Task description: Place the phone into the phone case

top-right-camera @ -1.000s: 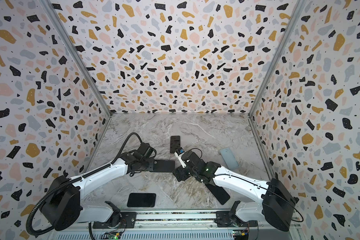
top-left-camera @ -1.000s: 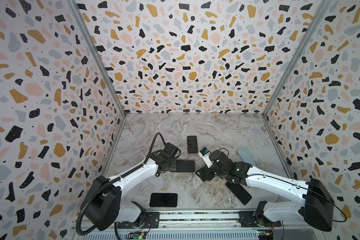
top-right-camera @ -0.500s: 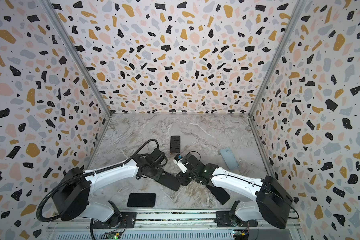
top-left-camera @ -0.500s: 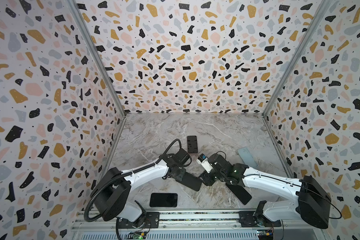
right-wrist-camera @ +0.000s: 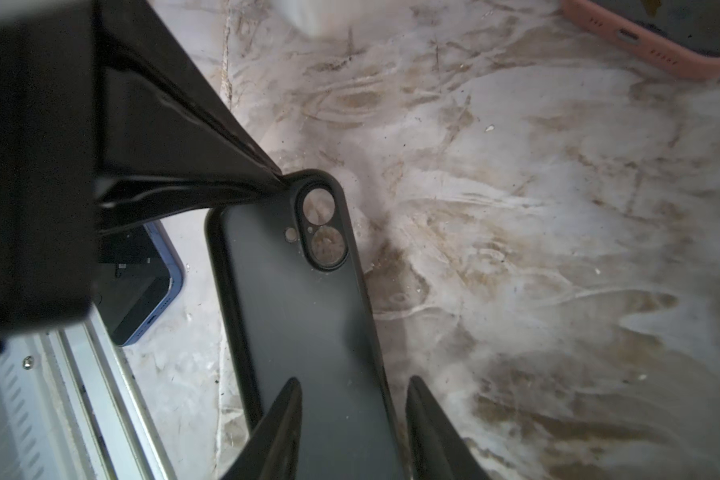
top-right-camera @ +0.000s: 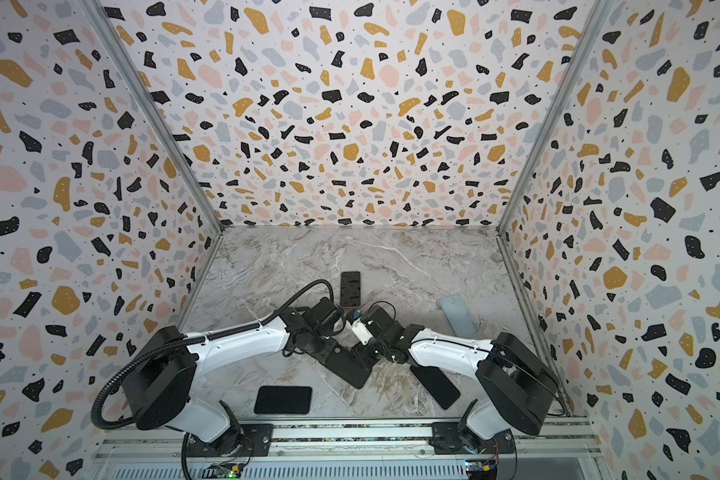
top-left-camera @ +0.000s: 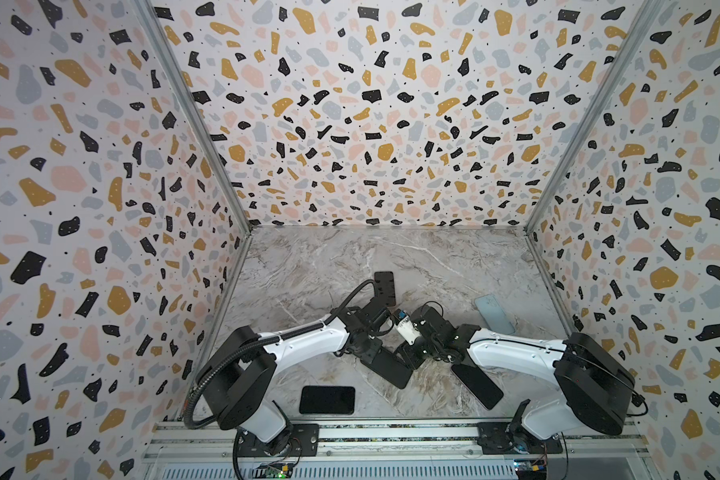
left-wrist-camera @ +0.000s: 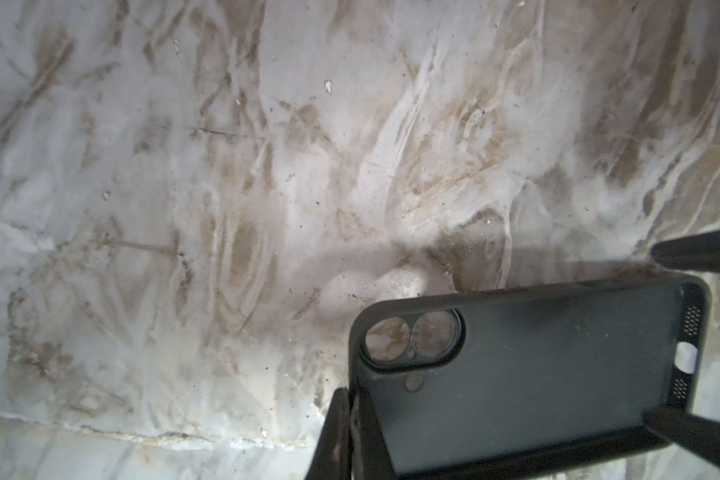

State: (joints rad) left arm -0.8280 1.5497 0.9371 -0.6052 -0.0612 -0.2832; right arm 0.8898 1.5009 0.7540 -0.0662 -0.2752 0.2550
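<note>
The left gripper (top-left-camera: 362, 352) pinches the black case (top-left-camera: 391, 371) by its camera corner, likely steadying it. The right gripper (right-wrist-camera: 352, 382) straddles the far end, half-closed; grip unclear.

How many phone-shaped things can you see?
5: black case held mid-table; pink-edged phone at the back; light-blue slab on the right; blue-edged phone in front; black slab partly under the right arm. More may hide beneath it.

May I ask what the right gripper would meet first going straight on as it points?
Most likely the black phone case, lying between the open jaws of the right gripper; beyond it, the left gripper clamping the camera corner. Depth is unclear.
</note>
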